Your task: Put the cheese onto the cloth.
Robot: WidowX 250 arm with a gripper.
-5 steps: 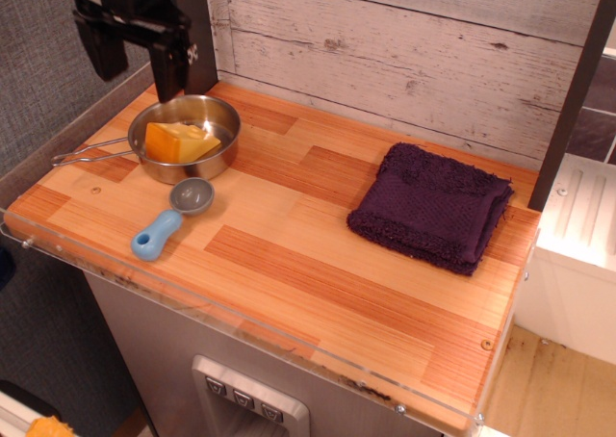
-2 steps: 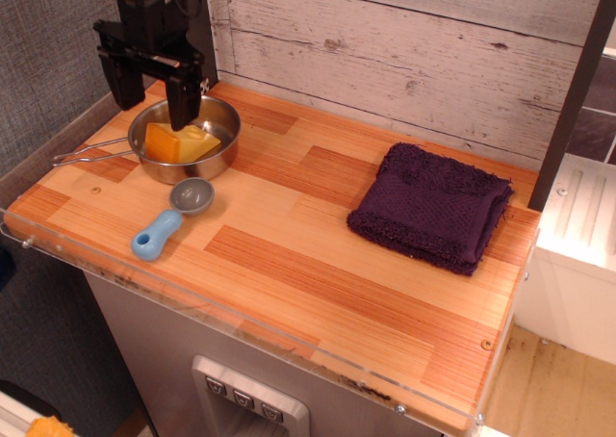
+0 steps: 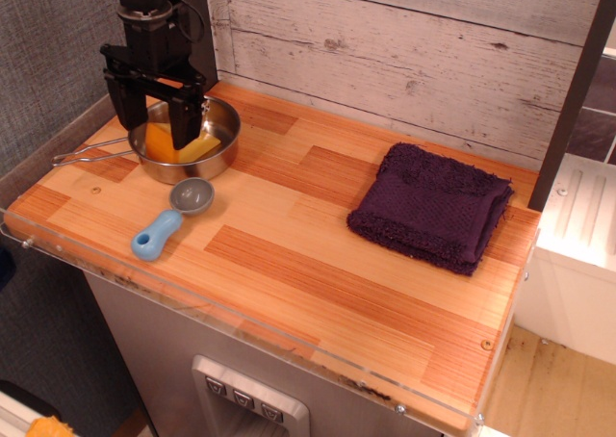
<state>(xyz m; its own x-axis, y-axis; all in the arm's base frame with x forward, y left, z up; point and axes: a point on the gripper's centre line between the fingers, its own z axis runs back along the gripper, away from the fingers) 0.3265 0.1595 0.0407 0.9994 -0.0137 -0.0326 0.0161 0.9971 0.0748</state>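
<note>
While spread open astride the cheese [image 3: 179, 144] in the pan [image 3: 219, 119], hand [image 3: 156, 127] empty; no legible writing.

Orange cheese [image 3: 173, 144] wedge sits in a pan; purple cloth [image 3: 432, 207] (folded) lies well apart.

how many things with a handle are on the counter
2: the steel pan at the back left corner, holding the cheese, and the blue scoop lying just in front of it.
</note>
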